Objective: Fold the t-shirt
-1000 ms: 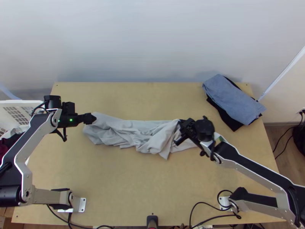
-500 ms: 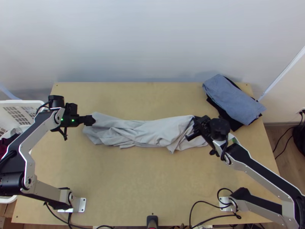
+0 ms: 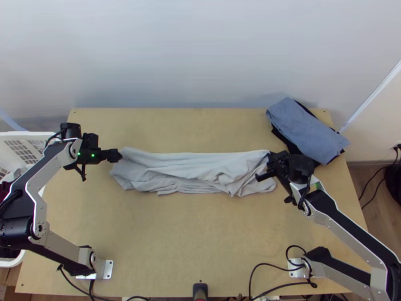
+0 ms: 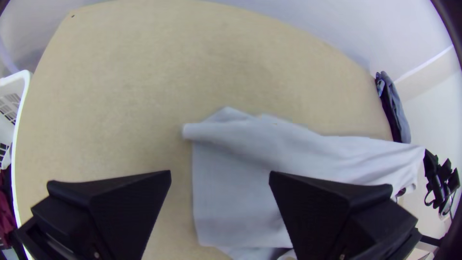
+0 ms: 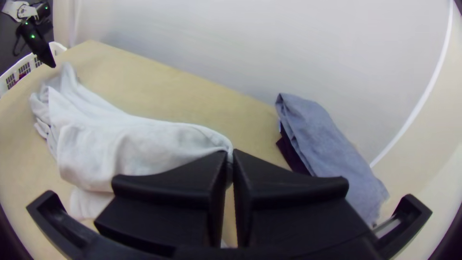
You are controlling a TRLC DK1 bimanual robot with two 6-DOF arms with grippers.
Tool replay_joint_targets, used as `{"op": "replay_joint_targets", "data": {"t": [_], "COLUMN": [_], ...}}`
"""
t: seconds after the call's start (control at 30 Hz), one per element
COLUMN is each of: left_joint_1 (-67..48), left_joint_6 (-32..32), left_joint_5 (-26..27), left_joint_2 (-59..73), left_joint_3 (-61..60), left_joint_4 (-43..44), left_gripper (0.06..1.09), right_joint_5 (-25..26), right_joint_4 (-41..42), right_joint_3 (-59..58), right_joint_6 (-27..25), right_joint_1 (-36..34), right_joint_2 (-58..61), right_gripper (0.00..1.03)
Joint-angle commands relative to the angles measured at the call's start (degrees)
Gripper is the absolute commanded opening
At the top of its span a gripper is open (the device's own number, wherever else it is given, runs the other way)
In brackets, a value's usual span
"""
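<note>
T-shirt: my light grey t-shirt lies across the middle of the table in a long, bunched strip, side to side.
Its surface: I see soft creases running lengthwise, a smoother stretch along the far edge and heavier rumples towards the right end.
Its left end: a narrow rolled flap lies over a flatter layer.
Right gripper: I have the right gripper at the cloth's right end; its own wrist view shows the fingers together, pinching the upper edge there.
Left gripper: my left gripper is by the cloth's left end, its fingers wide apart with nothing gripped between them.
Folded pile: a blue-grey cloth sits over a black one at the table's far right corner.
Basket: a white basket stands at the table's left side, with dark red cloth inside.
</note>
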Motion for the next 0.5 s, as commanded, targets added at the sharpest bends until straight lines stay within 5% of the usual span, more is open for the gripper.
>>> {"op": "replay_joint_targets", "data": {"t": [0.0, 0.47], "left_joint_1": [0.4, 0.2], "left_joint_6": [0.9, 0.9], "left_joint_5": [-0.3, 0.0], "left_joint_2": [1.2, 1.1], "left_joint_3": [1.5, 2.9], "left_joint_4": [0.0, -6.3], "left_gripper": [1.05, 1.05], "right_joint_5": [0.9, 1.0], "right_joint_4": [0.5, 3.1], "right_joint_3": [-1.1, -5.0], "right_joint_6": [1.0, 1.6], "right_joint_1": [-1.8, -5.8], "right_joint_2": [-2.0, -1.4], "right_gripper": [0.03, 0.03]}}
